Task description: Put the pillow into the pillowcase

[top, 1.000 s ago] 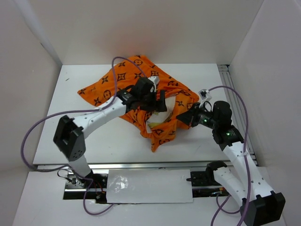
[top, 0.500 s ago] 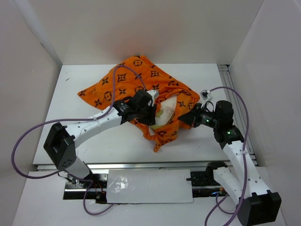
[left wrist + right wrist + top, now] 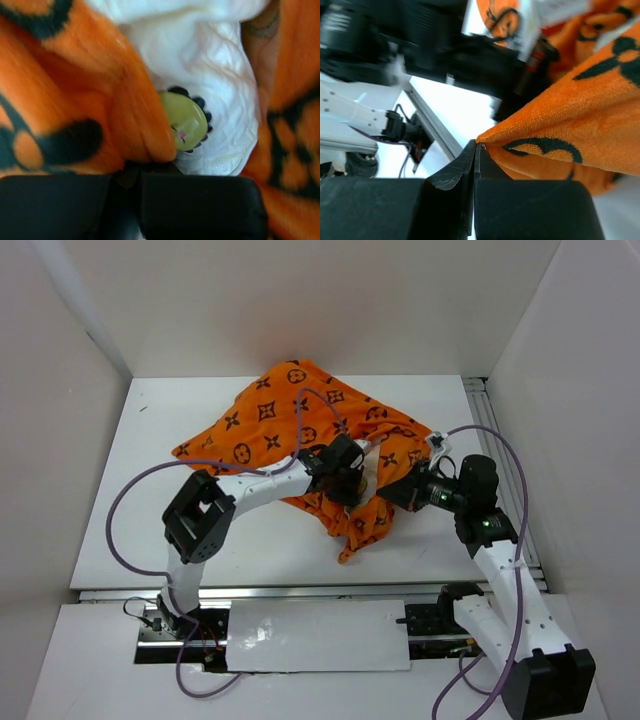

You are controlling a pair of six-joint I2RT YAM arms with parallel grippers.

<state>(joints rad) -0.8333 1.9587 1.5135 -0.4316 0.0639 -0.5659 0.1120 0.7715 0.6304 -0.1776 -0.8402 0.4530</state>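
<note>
Since a second earlier, the left gripper (image 3: 348, 485) had slid rightward and nearer across the pillowcase (image 3: 275, 420) and gone from spread wide to pressed together, while the elbow of the left arm (image 3: 200, 518) had swung in toward the middle of the surface (image 3: 110, 490). The orange cloth had shifted with it: its far edge lay slightly further right, and much less of the pillow (image 3: 369, 468) showed than before, only a small pale patch just right of the left gripper. The right gripper (image 3: 397, 490) had hardly moved and stayed clamped. Seen from the left wrist, the left gripper (image 3: 137, 172) had its jaws closed on a fold of the pillowcase (image 3: 75, 90) that ran down to where the fingers met, with the white pillow (image 3: 205, 70) bulging out just beside that fold. A yellow-green patch (image 3: 186, 120) with a dark scalloped border sat on the pillow right at the fold's edge, and orange cloth flanked the pillow on both sides. From the right wrist, the right gripper (image 3: 476, 145) pinched a pointed corner of the pillowcase (image 3: 570, 120) between closed jaws, the cloth stretching up and away to the right. The pillow lay mostly covered by the crumpled pillowcase, between the two grippers, right of the middle of the surface.
</note>
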